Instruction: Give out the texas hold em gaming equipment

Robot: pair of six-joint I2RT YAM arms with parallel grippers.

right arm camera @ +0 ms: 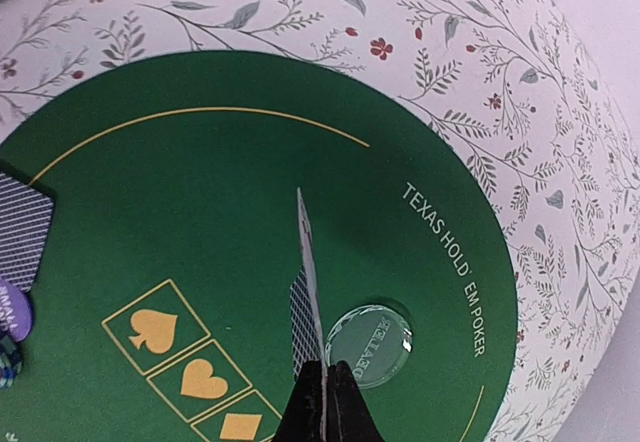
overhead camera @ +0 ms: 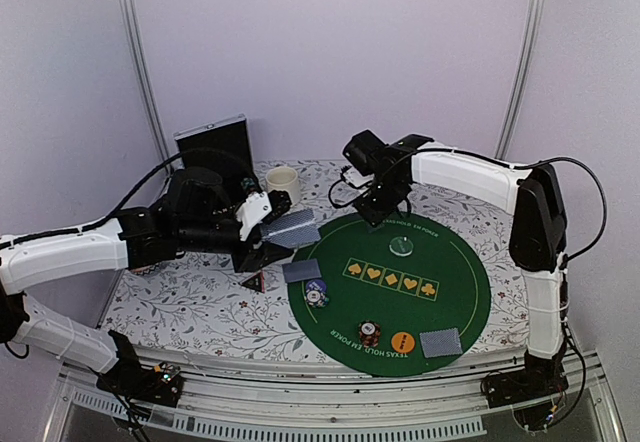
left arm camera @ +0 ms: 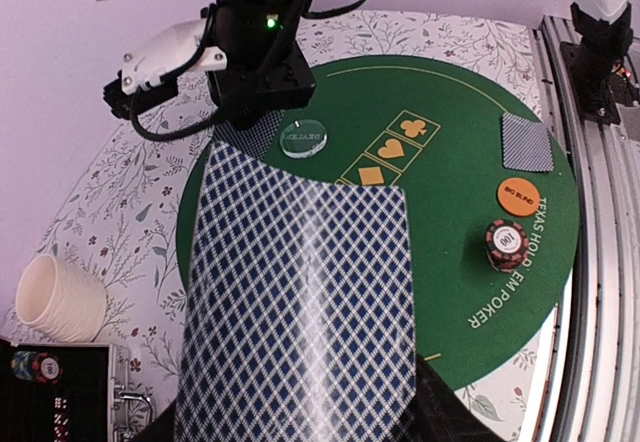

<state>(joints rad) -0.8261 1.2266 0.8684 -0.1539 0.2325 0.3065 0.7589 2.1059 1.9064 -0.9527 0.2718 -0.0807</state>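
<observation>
My left gripper is part open around a fanned bunch of grey-blue-backed playing cards, held above the green mat's left edge. My right gripper is shut on one card, held on edge above the mat's far side, next to a clear, pale green dealer disc. On the mat lie one card, a blue-white chip stack, a dark red stack, an orange disc and another card. The black-red triangular token lies left of the mat.
The round green mat covers the right half of the flowered tablecloth. A cream mug and an open black case stand at the back left, behind the left arm. The case holds some chips.
</observation>
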